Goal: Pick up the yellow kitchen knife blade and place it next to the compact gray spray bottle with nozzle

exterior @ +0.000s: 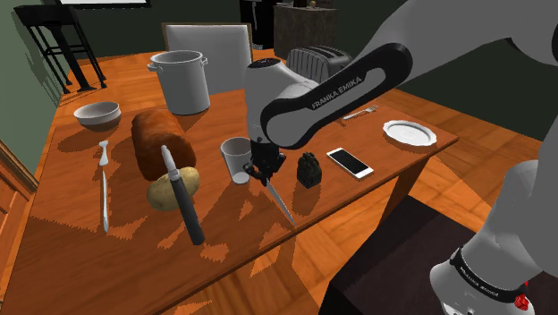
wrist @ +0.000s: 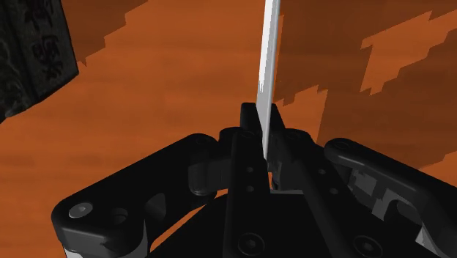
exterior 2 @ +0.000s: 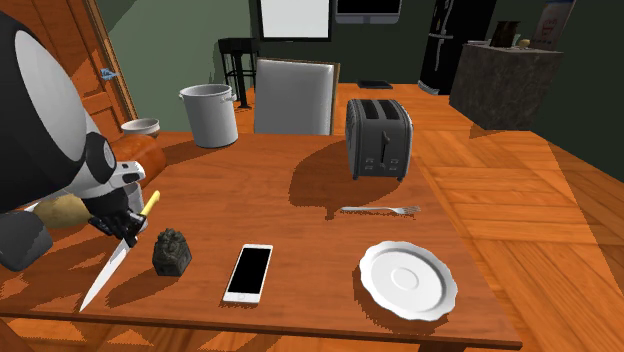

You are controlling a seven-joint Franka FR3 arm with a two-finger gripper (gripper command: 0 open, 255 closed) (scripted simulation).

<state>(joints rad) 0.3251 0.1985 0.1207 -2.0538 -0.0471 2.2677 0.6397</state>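
Observation:
My black gripper [exterior: 266,167] is shut on a knife [exterior: 280,201] with a yellow handle [exterior 2: 149,204] and a long silver blade [exterior 2: 105,272]. The blade slants down toward the wooden table [exterior: 116,259], its tip close to the front edge. In the wrist view the blade [wrist: 268,66] runs out from between the closed fingers [wrist: 247,121] of the gripper [wrist: 264,139]. The small dark spray bottle [exterior: 308,170] stands just beside the gripper, toward the shoulder view's right. The bottle [exterior 2: 172,252] also stands next to the blade in the second exterior view, and its dark side [wrist: 29,51] shows off to one side of the blade.
A white cup [exterior: 237,159], a potato [exterior: 170,188], a brown loaf [exterior: 159,139] and a big dark knife [exterior: 183,201] lie on the gripper's other side. A phone [exterior 2: 249,272], plate [exterior 2: 408,278], fork [exterior 2: 380,210], toaster [exterior 2: 378,138] and pot [exterior 2: 209,115] stand farther off.

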